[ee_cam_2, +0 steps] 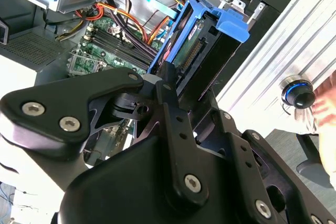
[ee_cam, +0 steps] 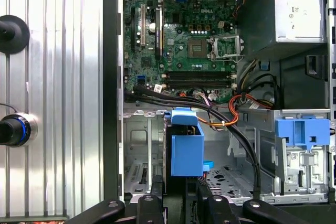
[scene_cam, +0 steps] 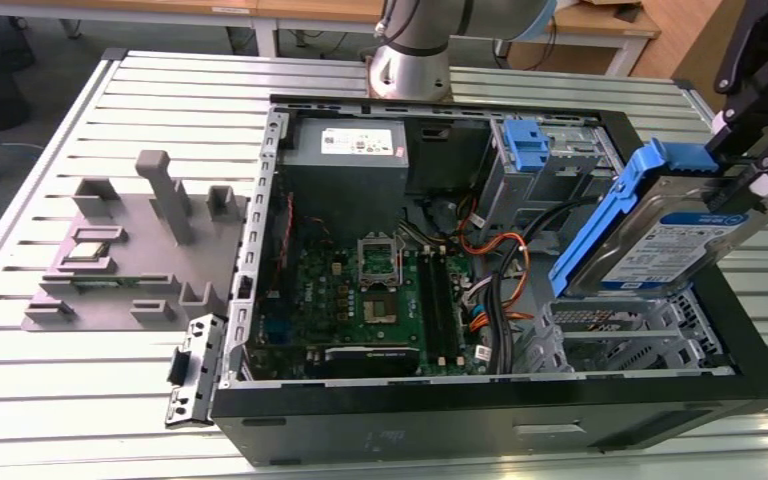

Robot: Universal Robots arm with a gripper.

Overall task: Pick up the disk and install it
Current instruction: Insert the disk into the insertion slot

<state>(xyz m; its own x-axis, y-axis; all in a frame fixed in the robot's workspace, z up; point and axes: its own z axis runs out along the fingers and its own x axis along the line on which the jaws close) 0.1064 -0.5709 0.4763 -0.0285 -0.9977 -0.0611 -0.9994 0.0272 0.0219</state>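
One flat silver hard drive in its blue plastic carrier, the disk (scene_cam: 678, 238), hangs tilted over the open black computer case (scene_cam: 491, 425) in the exterior view, with the black gripper (scene_cam: 755, 168) clamped on its upper end. In the second wrist view, the fingers (ee_cam_2: 168, 88) pinch its broad faces. In the first wrist view it stands edge-on above the metal drive bay (ee_cam: 140, 148). I'd judge it stiff, weighty and shock-shy, safest held by its sides.
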